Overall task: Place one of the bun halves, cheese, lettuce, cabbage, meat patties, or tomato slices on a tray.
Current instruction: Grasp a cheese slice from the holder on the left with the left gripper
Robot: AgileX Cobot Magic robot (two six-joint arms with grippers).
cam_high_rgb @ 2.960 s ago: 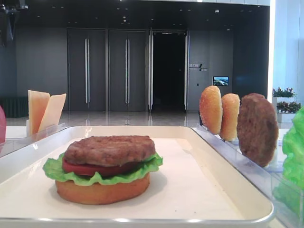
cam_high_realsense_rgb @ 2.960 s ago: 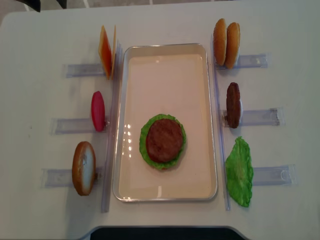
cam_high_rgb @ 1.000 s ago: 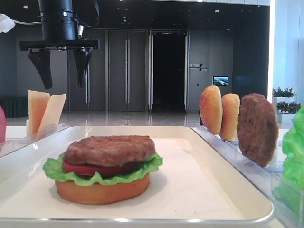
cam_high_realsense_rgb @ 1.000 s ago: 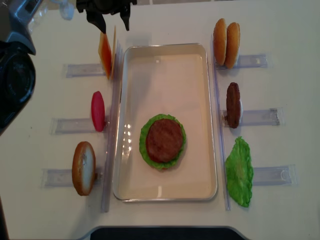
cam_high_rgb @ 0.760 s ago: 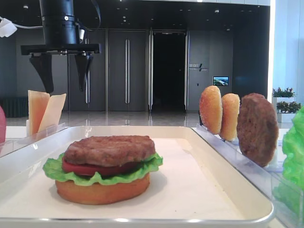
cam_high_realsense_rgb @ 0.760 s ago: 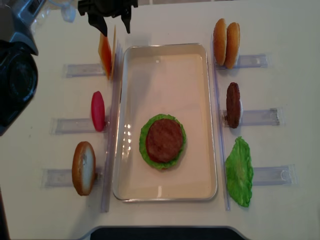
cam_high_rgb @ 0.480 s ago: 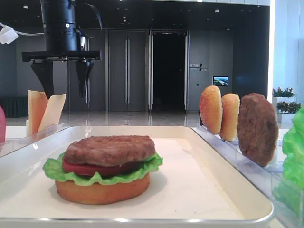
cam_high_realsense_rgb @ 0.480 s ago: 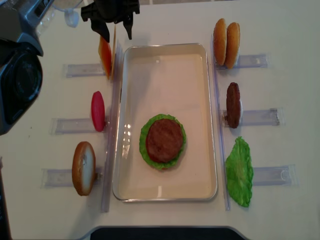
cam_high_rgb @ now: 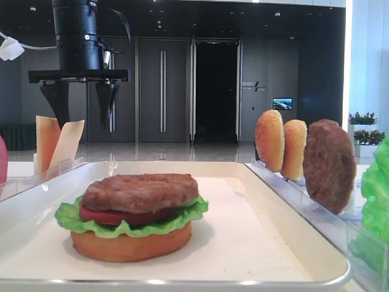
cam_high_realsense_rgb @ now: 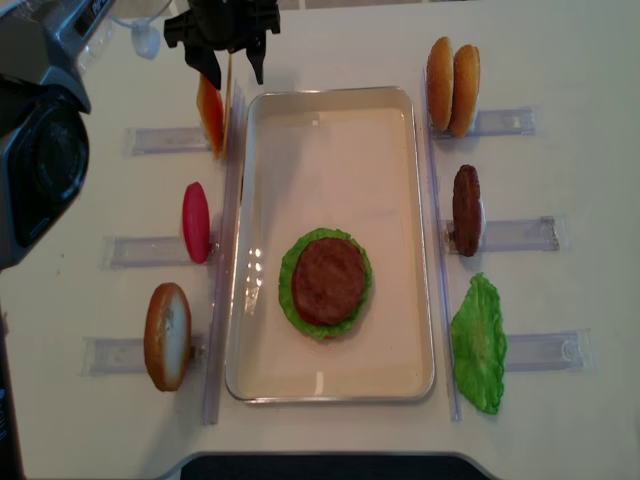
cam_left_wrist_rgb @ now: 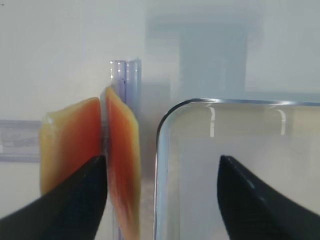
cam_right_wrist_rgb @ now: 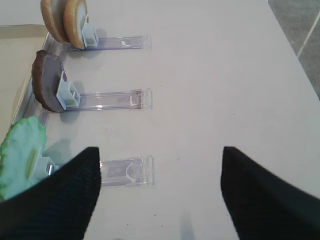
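Two pale orange cheese (cam_high_realsense_rgb: 209,112) slices stand on edge in a clear holder left of the white tray (cam_high_realsense_rgb: 330,92). My left gripper (cam_high_realsense_rgb: 236,75) hangs open just above them. In the left wrist view the left gripper (cam_left_wrist_rgb: 161,165) straddles the inner cheese slice (cam_left_wrist_rgb: 125,165). One fingertip sits over the gap beside the outer slice (cam_left_wrist_rgb: 70,145) and the other over the tray corner (cam_left_wrist_rgb: 159,150). Nothing is gripped. From the front, the left gripper (cam_high_rgb: 83,125) hovers over the cheese (cam_high_rgb: 68,143). My right gripper (cam_right_wrist_rgb: 159,155) is open over bare table.
On the tray sits a stack of flat bun, lettuce, tomato and patty (cam_high_realsense_rgb: 327,280). Left holders carry a red tomato slice (cam_high_realsense_rgb: 196,222) and a bun half (cam_high_realsense_rgb: 167,335). Right holders carry two bun halves (cam_high_realsense_rgb: 452,85), a patty (cam_high_realsense_rgb: 466,210) and lettuce (cam_high_realsense_rgb: 479,343).
My left arm came into view, shifted toward the tray and came well down over the cheese. Its jaws look slightly narrower. The food has not moved.
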